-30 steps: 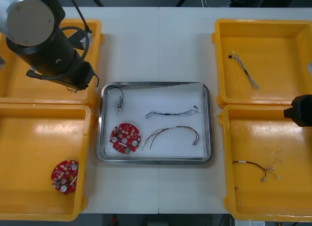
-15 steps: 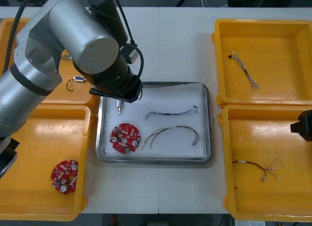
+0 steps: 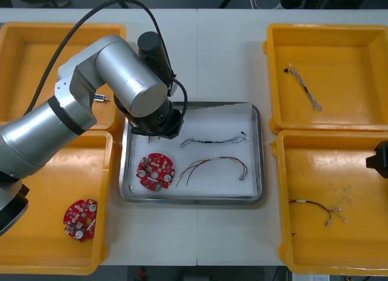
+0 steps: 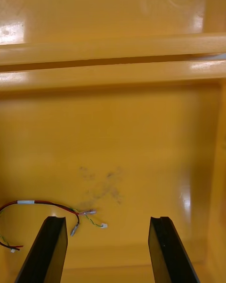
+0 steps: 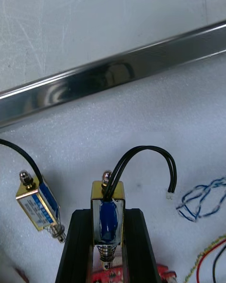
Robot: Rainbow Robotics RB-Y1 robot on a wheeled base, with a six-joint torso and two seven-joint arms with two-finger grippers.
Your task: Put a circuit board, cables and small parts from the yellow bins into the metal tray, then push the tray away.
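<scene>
1. Two hands to track. Your L hand (image 5: 108,213) is clamped on a small metal part (image 5: 108,203) w/ black leads, over the white inside of the metal tray (image 3: 193,200), by its far-left corner. Can't tell if the part touches the floor.
2. A 2nd small metal part (image 5: 38,208) lies in the tray just beside the held one, apart from it.
3. Also in the tray: red circuit board (image 3: 155,171), blue-white cable (image 3: 212,140), red-yellow cable (image 3: 212,166).
4. Your R hand (image 4: 106,228) has its fingers apart w/ nothing between them, over the near right yellow bin (image 4: 117,146). A cable (image 4: 47,206) lies in that bin near one finger.
5. The tray sits on the counter (image 3: 224,57) between the bins.
</scene>
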